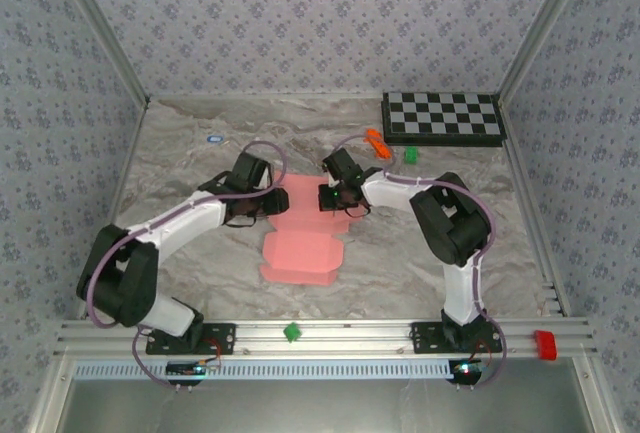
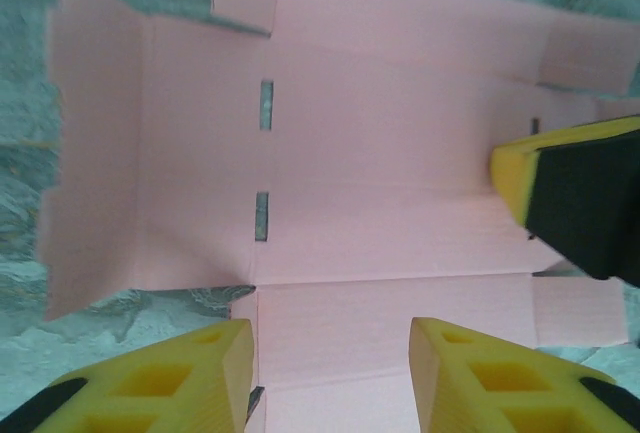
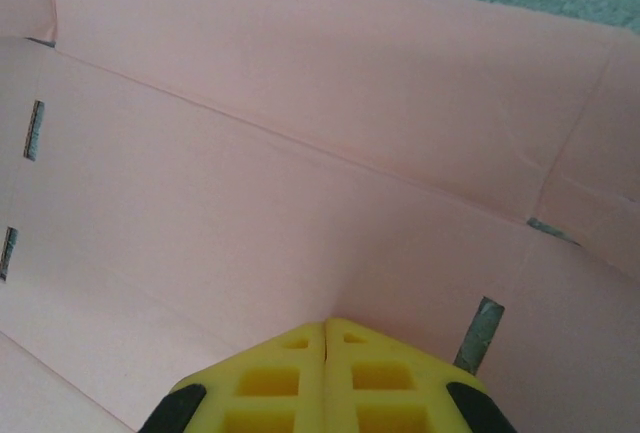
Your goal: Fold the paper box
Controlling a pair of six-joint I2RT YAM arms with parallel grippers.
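Right end effector (image 3: 325,325), pressed together, bears on box (image 3: 300,153); left end effector (image 2: 330,331) spread above it. Risk: card may skid on table (image 1: 200,153), creasing off-line.

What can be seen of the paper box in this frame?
The paper box is a salmon-pink thin-card sheet, unfolded and mostly flat on the table, with creases, flaps and small slots. The open left gripper hangs over it; the shut right gripper seems to press on it.
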